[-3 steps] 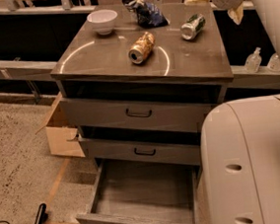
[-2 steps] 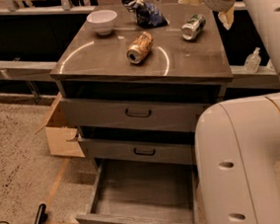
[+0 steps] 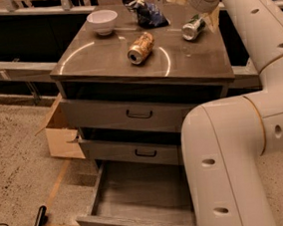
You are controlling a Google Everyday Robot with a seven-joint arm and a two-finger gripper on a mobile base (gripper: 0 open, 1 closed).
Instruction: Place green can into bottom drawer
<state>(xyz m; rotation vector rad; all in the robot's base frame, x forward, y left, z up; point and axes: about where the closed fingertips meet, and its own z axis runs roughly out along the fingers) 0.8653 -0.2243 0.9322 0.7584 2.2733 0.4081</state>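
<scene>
Tool [image 3: 196, 6] beside green can [image 3: 193, 28]

Two cans [image 3: 141, 48] [image 3: 193, 28], one bowl [image 3: 102, 21], three drawers [image 3: 106, 113] [image 3: 115, 150] [image 3: 139, 195], one gripper [image 3: 197, 10] above the cabinet [image 3: 101, 61].

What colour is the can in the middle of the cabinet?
The middle can is orange-gold, camera view; the end effector is beside the green can.

Noted leftward shift of gripper [image 3: 196, 5] since a second ago: now over green can [image 3: 193, 28], fingers apart, one behind-left of can, one at its right. Also noted leftward creep of elbow [image 3: 222, 167], covering more of bottom drawer [image 3: 122, 221] right side.
</scene>
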